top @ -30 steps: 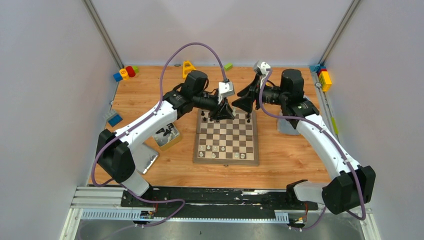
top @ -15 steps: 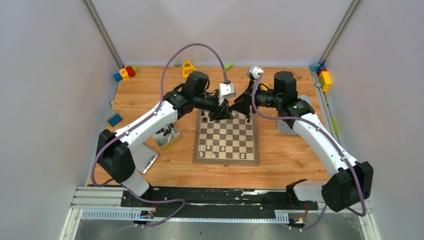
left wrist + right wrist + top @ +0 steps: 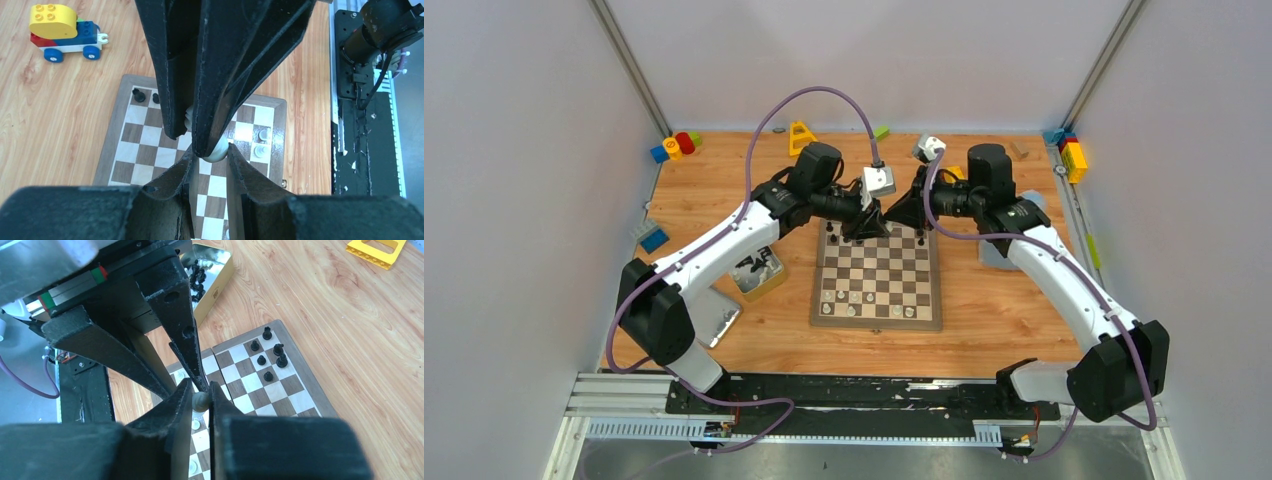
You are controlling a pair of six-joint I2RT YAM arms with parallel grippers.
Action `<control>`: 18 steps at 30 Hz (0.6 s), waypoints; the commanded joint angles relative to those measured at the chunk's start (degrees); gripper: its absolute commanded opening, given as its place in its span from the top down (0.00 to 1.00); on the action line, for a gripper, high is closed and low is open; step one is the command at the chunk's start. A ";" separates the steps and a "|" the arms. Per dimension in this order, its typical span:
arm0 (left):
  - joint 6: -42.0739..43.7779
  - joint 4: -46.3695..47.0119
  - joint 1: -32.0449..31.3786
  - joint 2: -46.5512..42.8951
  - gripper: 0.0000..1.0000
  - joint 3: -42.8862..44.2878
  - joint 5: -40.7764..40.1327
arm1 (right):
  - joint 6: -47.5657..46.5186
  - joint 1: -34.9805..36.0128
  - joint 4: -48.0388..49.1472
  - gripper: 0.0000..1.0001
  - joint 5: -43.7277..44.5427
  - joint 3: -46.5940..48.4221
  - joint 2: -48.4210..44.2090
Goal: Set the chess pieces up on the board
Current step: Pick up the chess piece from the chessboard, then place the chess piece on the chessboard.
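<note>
**Pale piece**: in the air above the far edge of the board, upper centre of the top view. It is pinched by both end effectors at once.

**Left end effector**: reaches in from the left of the top view. It is parted only narrowly, with a finger on each side of the pale piece, and has hold of it.

**Right end effector**: reaches in from the right and meets the left one tip to tip. It is almost closed, with both fingers clamped on the same pale piece.

**Board**: lies flat at the centre of the desk.

**Black pieces**: several stand on the far rows, towards the board's upper left corner.

**Other pale pieces**: several stand on the two near rows.

**Tin**: gold-sided and open, just left of the board. More black pieces lie inside it.

**Lid**: lies flat at the lower left of the tin.

**Toy blocks**: a cluster sits in the upper left corner of the desk. More are along the far edge and in the upper right corner.
</note>
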 commanded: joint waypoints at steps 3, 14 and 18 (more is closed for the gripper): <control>1.54 0.33 -0.46 0.41 0.84 3.31 -0.83 | -1.94 0.18 -1.44 1.00 2.21 3.13 -0.72; 9.41 -6.47 1.14 -9.75 0.20 -4.62 -11.22 | -9.55 -0.05 -4.62 1.00 3.90 -3.69 -5.82; 10.17 -8.39 5.26 -15.92 0.10 -9.06 -15.43 | -13.39 1.17 -5.05 1.00 -0.37 -8.24 -6.16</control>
